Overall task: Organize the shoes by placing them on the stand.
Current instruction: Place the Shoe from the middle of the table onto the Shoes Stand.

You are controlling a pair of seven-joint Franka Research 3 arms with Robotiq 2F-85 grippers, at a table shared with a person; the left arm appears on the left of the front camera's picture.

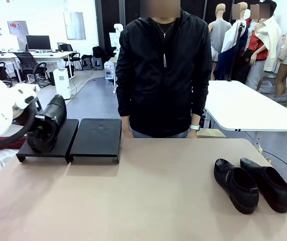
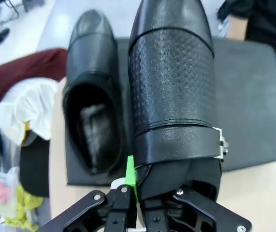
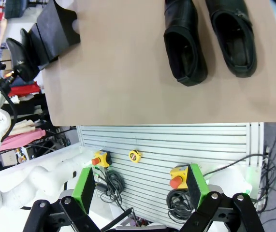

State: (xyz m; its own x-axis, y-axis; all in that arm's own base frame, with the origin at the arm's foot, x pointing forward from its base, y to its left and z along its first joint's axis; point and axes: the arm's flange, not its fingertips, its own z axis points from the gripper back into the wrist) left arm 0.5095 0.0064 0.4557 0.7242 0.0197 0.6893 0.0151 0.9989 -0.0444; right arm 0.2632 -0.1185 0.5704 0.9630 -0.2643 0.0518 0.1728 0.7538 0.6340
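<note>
- Shoes: the held shoe point(image 2: 171, 92) was in the left gripper point(image 2: 140, 182), over the left panel of the stand point(image 2: 249, 96).
- Its round toe pointed away from the gripper, and the strap with a little buckle ran across its top.
- In the front view this shoe was tipped with the toe up. I could not tell if it was touching the stand.
- The second shoe point(image 2: 92, 96) lay flat on the stand, just beside the held shoe, with its toe pointing the same way.
- The left loose shoe point(image 1: 235, 185) and the right loose shoe point(image 1: 270, 184) lay side by side on the table point(image 1: 148, 201), well apart from the stand.
- The stand sat at the far left of the table. Its right panel was bare.
- The left gripper's jaws were squeezed tight on the back edge of the held shoe. One green pad point(image 2: 130, 170) pressed on the outside of the heel.
- The right gripper point(image 3: 140, 193) had its jaws spread wide, with nothing between its green fingertips point(image 3: 85, 189). It hung off the near edge of the table, away from the loose shoes.
- A person point(image 1: 163, 70) in a black jacket stood at the far side of the table, to the right of the stand.
</note>
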